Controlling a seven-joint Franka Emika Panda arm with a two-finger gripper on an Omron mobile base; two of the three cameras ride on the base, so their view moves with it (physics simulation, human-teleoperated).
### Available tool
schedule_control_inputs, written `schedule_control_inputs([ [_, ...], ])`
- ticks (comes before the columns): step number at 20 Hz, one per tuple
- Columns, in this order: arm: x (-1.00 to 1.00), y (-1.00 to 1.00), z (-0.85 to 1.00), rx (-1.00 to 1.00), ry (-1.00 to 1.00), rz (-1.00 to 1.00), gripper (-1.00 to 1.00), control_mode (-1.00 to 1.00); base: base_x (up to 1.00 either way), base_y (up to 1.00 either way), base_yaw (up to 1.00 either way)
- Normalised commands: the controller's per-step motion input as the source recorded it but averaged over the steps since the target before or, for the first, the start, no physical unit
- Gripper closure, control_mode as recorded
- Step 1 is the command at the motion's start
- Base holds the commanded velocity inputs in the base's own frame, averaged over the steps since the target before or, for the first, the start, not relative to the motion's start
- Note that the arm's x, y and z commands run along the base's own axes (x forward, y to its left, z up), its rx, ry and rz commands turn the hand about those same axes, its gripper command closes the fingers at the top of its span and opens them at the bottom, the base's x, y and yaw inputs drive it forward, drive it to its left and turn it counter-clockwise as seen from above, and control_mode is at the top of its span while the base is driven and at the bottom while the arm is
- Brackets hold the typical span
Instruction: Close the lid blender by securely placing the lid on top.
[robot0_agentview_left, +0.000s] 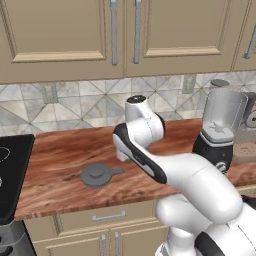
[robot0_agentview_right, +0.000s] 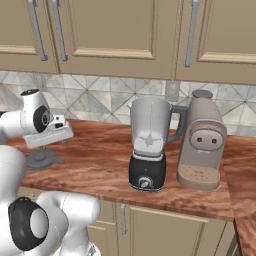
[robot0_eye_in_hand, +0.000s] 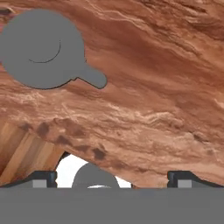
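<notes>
Lying flat on the counter (robot0_agentview_left: 60, 170), the lid (robot0_agentview_left: 98, 174) is sitting far from the blender (robot0_agentview_left: 220, 132), the gripper (robot0_eye_in_hand: 111, 179) hanging spread wide above it

We are seeing the lid (robot0_agentview_right: 42, 158) partly hiding behind the arm; the blender (robot0_agentview_left: 218, 131) is losing its base front to the arm.

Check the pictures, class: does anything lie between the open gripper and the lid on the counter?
Nothing visible does. In the hand view, only bare wooden counter lies between the gripper and the lid, which lies flat, nothing touching it.
</notes>
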Motion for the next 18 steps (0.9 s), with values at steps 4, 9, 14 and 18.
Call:
schedule_control_inputs([
  [4, 0.21, 0.17, -0.52, -0.07, 0.15, 0.44, -1.0, -1.0, 0.0, 0.0, 0.0],
  [9, 0.23, 0.14, -0.28, -0.1, 0.12, 0.16, -1.0, -1.0, 0.0, 0.0, 0.0],
  [14, 0.27, 0.0, -0.09, -0.02, 0.04, 0.13, -1.0, -1.0, 0.0, 0.0, 0.0],
  [18, 0.1, 0.0, -0.23, -0.01, 0.01, 0.19, -1.0, -1.0, 0.0, 0.0, 0.0],
])
